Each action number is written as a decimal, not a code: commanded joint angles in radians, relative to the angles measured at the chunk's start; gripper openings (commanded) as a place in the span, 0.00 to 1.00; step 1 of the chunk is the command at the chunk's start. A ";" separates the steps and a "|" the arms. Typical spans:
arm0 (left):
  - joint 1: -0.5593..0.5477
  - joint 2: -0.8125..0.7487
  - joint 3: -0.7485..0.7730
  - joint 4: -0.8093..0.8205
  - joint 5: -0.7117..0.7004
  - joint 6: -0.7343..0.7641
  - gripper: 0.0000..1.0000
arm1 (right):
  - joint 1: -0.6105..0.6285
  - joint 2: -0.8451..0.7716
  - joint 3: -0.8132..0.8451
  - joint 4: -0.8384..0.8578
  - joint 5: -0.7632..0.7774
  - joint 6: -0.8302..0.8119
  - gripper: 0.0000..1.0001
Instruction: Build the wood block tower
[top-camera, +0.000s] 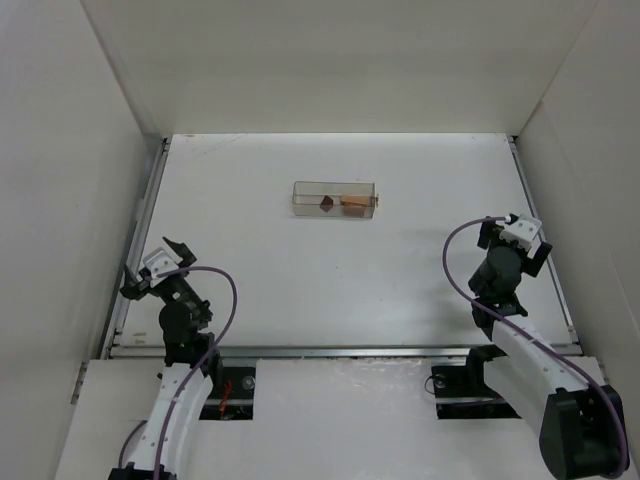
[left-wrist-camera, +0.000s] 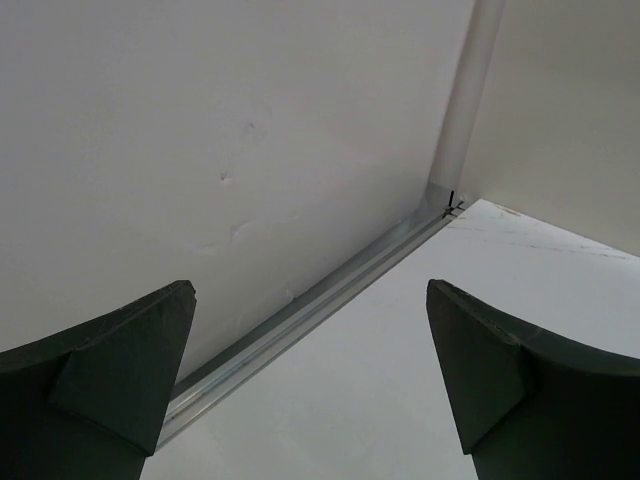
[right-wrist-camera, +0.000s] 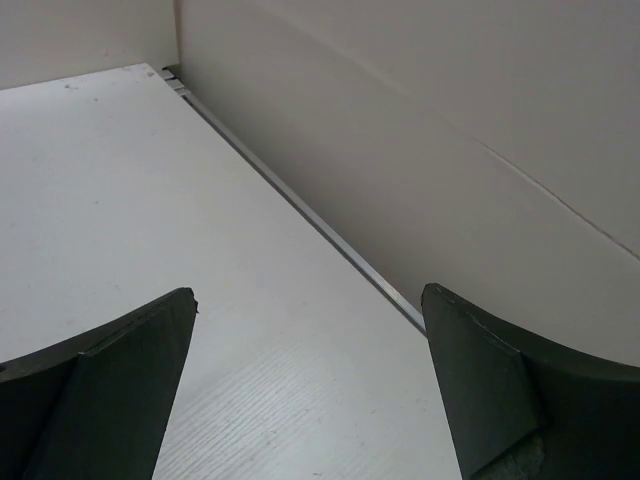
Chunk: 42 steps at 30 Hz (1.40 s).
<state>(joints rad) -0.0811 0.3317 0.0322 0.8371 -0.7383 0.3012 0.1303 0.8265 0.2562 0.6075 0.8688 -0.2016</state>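
Observation:
A dark red-brown pointed wooden piece (top-camera: 326, 203) and an orange-brown wooden piece (top-camera: 353, 206) lie inside a clear plastic box (top-camera: 335, 200) at the far middle of the table. No tower stands. My left gripper (top-camera: 160, 262) is at the near left by the side wall, open and empty; in the left wrist view its fingers (left-wrist-camera: 120, 380) frame only bare table and wall. My right gripper (top-camera: 515, 232) is at the right side, open and empty, its fingers (right-wrist-camera: 500, 390) spread over bare table. Both grippers are far from the box.
White walls enclose the table on the left, back and right. A metal rail (left-wrist-camera: 300, 320) runs along the left wall's foot, and another rail (right-wrist-camera: 310, 215) along the right wall. Purple cables loop from each arm.

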 joint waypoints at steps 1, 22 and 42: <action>0.004 -0.016 -0.052 0.037 -0.009 -0.010 1.00 | -0.008 -0.003 0.048 0.055 0.021 0.018 1.00; 0.004 0.174 0.472 -0.541 0.631 0.375 1.00 | 0.242 0.553 1.095 -0.615 -0.465 -0.300 1.00; 0.004 0.736 0.957 -0.871 0.634 0.254 1.00 | 0.382 1.384 1.860 -1.088 -0.859 -0.141 1.00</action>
<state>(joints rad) -0.0772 1.0409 0.9413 -0.0238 -0.1280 0.5674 0.5503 2.2391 2.0083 -0.3695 0.3031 -0.4572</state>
